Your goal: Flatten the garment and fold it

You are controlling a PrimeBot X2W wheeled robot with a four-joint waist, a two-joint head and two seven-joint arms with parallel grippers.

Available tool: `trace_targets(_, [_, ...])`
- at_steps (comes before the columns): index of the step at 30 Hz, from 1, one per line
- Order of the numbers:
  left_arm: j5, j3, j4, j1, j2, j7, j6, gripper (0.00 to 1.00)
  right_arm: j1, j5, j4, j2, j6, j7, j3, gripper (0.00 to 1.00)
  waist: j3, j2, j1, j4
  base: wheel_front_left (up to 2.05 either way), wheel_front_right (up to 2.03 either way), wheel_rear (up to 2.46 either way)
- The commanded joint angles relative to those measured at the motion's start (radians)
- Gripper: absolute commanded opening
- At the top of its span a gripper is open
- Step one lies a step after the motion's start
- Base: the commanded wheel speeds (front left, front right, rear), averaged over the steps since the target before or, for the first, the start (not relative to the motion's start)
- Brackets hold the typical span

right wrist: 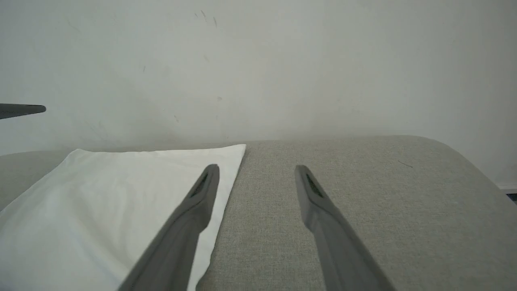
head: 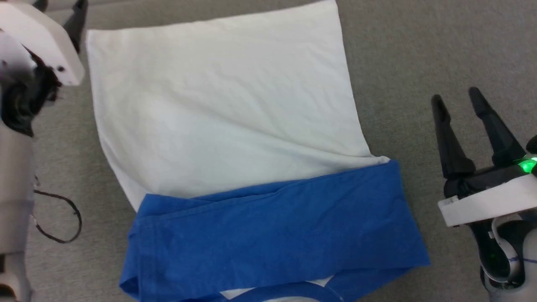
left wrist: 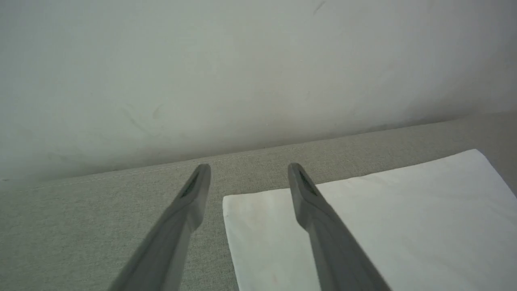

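Between wide-spread left end effector (left wrist: 247, 178) and right end effector (head: 456, 97), both empty, thin white-bodied blue-sleeved shirt (head: 222, 109) flat on grey woven surface (head: 419, 42); long axis along fingers, white hem toward fingertips, blue shoulders toward wrists; pale wall (left wrist: 242, 60) beyond.

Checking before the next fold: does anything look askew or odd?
The thin white shirt with blue sleeves lies slightly skewed on the grey fabric surface, its folded blue part rumpled at the left end. A thin dark cable loops loose beside it.
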Motion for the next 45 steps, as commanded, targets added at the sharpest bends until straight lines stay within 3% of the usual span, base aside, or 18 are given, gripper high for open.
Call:
trace_targets(1, [-0.009,-0.005,0.021,-0.023,0.011,0.023,-0.004,1.00,-0.012,0.006,0.000,0.005,-0.001,-0.004,0.006,1.00,0.089,0.0000,-0.0004,-0.078,0.00,0.00,0.00])
trace_targets(7, [-0.028,-0.018,0.178,-0.135,0.070,0.228,-0.012,1.00,-0.028,0.021,0.014,0.013,-0.001,-0.023,0.047,1.00,0.153,0.0000,-0.0004,-0.138,0.00,0.00,0.00])
trace_targets(11, [-0.028,-0.031,0.246,-0.157,0.105,0.330,-0.008,1.00,-0.033,0.033,0.033,0.016,-0.001,-0.035,0.076,1.00,0.177,0.0000,-0.0004,-0.162,0.00,0.00,0.00])
trace_targets(16, [-0.042,-0.069,0.305,-0.140,0.120,0.535,0.001,1.00,-0.037,0.043,0.057,0.014,-0.001,-0.047,0.086,1.00,0.184,0.0000,-0.0004,-0.171,0.00,0.00,0.00])
trace_targets(18, [-0.048,-0.081,0.312,-0.120,0.119,0.602,0.012,0.71,-0.041,0.051,0.067,0.011,-0.001,-0.048,0.087,1.00,0.180,0.0000,-0.0004,-0.171,0.00,0.00,0.00])
trace_targets(20, [-0.057,-0.082,0.303,-0.104,0.114,0.629,0.022,0.17,-0.050,0.061,0.074,0.005,-0.001,-0.043,0.089,1.00,0.175,0.0000,-0.0004,-0.169,0.00,0.00,0.00])
trace_targets(21, [-0.060,-0.081,0.296,-0.095,0.111,0.629,0.027,0.00,-0.060,0.068,0.075,-0.001,-0.001,-0.040,0.091,1.00,0.171,0.0000,-0.0004,-0.167,0.00,0.00,0.00])
trace_targets(26, [-0.055,-0.073,0.250,-0.065,0.100,0.540,0.042,0.00,-0.147,0.122,0.115,-0.041,-0.001,-0.008,0.108,1.00,0.146,0.0000,-0.0004,-0.139,0.00,0.00,0.00])
trace_targets(31, [-0.046,-0.050,0.203,-0.052,0.055,0.333,0.052,0.00,-0.304,0.206,0.233,-0.079,-0.001,0.052,0.134,1.00,0.113,0.0000,-0.0004,-0.082,0.00,0.00,0.00])
trace_targets(37, [-0.044,-0.026,0.154,-0.051,-0.040,0.086,0.077,0.00,-0.537,0.292,0.490,-0.115,-0.001,0.164,0.162,1.00,0.099,0.0000,-0.0004,0.014,0.00,0.00,0.00])
trace_targets(45, [-0.038,-0.065,0.121,-0.115,-0.145,-0.048,0.049,0.00,-0.836,0.303,0.847,-0.126,-0.001,0.291,0.215,1.00,0.158,0.0000,-0.0004,0.138,0.00,0.00,0.00])
